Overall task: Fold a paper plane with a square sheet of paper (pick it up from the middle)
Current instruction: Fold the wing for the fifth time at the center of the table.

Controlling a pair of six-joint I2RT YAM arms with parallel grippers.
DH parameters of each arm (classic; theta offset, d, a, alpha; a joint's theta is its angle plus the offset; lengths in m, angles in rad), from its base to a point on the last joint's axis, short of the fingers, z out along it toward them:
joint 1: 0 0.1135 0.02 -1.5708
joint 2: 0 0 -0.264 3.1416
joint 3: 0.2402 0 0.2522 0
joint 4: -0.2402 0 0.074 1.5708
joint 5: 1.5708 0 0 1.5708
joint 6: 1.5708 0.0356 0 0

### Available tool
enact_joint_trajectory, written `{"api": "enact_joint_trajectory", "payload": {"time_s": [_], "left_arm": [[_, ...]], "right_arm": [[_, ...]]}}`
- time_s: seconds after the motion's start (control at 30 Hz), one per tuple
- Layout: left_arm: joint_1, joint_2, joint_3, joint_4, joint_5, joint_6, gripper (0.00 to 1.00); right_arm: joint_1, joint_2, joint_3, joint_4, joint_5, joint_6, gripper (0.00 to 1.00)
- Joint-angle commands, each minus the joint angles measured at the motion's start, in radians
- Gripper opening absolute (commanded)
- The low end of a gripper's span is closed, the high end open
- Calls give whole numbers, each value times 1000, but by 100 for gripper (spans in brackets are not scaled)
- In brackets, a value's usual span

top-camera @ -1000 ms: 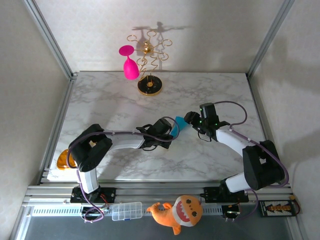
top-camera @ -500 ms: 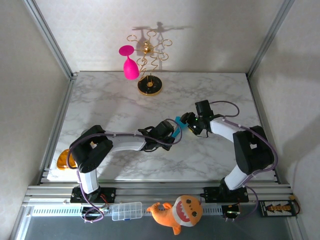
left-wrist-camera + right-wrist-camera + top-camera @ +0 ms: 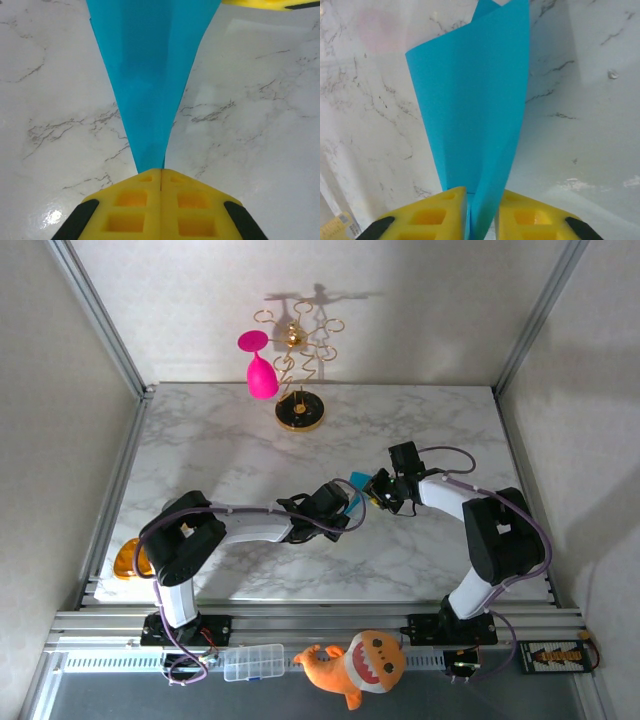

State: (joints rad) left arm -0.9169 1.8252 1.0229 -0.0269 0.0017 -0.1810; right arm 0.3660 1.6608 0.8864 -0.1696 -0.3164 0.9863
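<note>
The square sheet of paper [image 3: 358,483], turquoise and folded into a long tapering wedge, hangs above the marble table [image 3: 200,450] between both grippers. My left gripper [image 3: 347,508] is shut on its narrow end; in the left wrist view the paper [image 3: 150,75] widens away from the closed gripper [image 3: 161,172]. My right gripper [image 3: 373,491] meets it from the right. In the right wrist view that gripper [image 3: 481,200] has its jaws drawn in round the paper [image 3: 470,100], whose loose curled layers fill the small gap between the fingers. A yellow fingertip [image 3: 265,4] of the right gripper shows in the left wrist view.
A gold wire stand [image 3: 299,412] with a pink goblet [image 3: 261,375] hanging on it stands at the table's back. An orange plush toy [image 3: 355,665] and a clear plastic box [image 3: 253,662] lie on the front rail. An orange object [image 3: 125,560] sits on the table's front left corner.
My right gripper has swung left to the paper and drawn its jaws in on it. The left gripper has stayed shut on the paper, shifting slightly.
</note>
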Motion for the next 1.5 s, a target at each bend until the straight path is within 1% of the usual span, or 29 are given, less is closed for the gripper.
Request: {"api": "enact_joint_trajectory", "payload": {"time_s": [0.0, 0.07, 0.2, 0.37, 0.57, 0.7, 0.87, 0.93, 1.1, 1.17, 1.27, 1.47], "left_arm": [[-11, -41, -10, 20, -27, 35, 6], [-11, -41, -15, 33, -19, 36, 14], [-16, -29, -18, 61, 4, 31, 21], [-16, 4, 3, 56, -2, 34, 22], [-16, 7, -10, 87, 43, 17, 31], [-17, 33, -8, 90, 46, 4, 34], [-17, 74, 11, 79, 26, -9, 34], [-16, 87, 19, 69, 7, -11, 32], [-17, 94, 26, 61, -11, -12, 21], [-17, 91, 26, 58, -14, -12, 19], [-17, 82, 31, 49, -18, -12, 20], [-16, 31, 55, 9, -26, -35, 27]], "right_arm": [[-2, 2, 13, -9, -9, 10, 14], [-2, -7, 5, 3, -9, 20, 9], [-2, -24, -6, 16, -6, 32, 8], [-2, -26, -3, 15, -10, 32, 7], [-2, -26, -3, 20, -13, 37, 6], [-2, -30, 2, 23, -22, 45, 5], [-2, -36, 9, 20, -35, 53, 5], [-2, -38, 12, 16, -36, 54, 5], [-2, -36, 13, 14, -40, 54, 5], [-2, -36, 13, 13, -40, 54, 5], [-2, -33, 11, 13, -42, 54, 6], [-2, -32, 9, 10, -40, 55, 6]]}}
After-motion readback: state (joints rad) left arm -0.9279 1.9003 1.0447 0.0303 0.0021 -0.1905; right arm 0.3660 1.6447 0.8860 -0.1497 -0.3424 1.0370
